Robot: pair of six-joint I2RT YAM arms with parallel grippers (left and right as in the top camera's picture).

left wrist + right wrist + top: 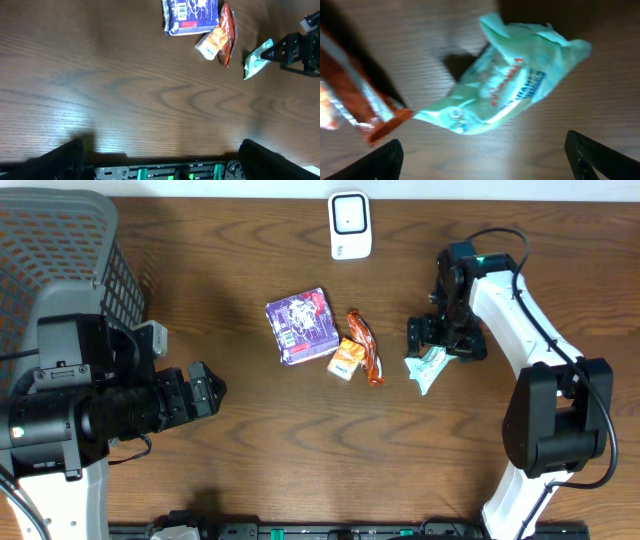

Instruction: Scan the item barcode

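**Surroundings.** Dark wooden table point(250, 470) under everything listed.
- Grey mesh basket point(70, 240) at far-left corner, behind left arm.
- White scanner point(349, 225) upright-faced at far edge, centre, well apart from the goods.
- Purple packet point(301, 327) mid-table, printed face up.
- Small orange packet point(345, 360) just beside the purple packet's near-right corner.
- Long red-orange sachet point(366, 348) against the orange packet's right side, running far to near.

**Task item.** Mint-green packet point(428, 370), flat on the wood.
- Right of the sachet, with a strip of bare table between in the overhead view.
- Directly beneath right gripper point(446, 343).
- Long axis diagonal: crumpled wide end under the gripper, narrow sealed tip poking out toward the near edge.
- Red and blue print uppermost; barcode not discernible through blur.

**Tools.**
- Right gripper: jaws spread wide, one finger either side of the packet, clasping nothing.
- Left gripper point(208, 392): jaws equally wide, empty, over bare wood at left, well apart from all goods.

**Room.**
- Broad bare wood across the near half of the table and between left gripper and purple packet.
- Bare band between the goods and the scanner.
- Sachet the nearest obstacle on the packet's left; right arm's own links close on its right.
- Near edge bounded by a black rail.
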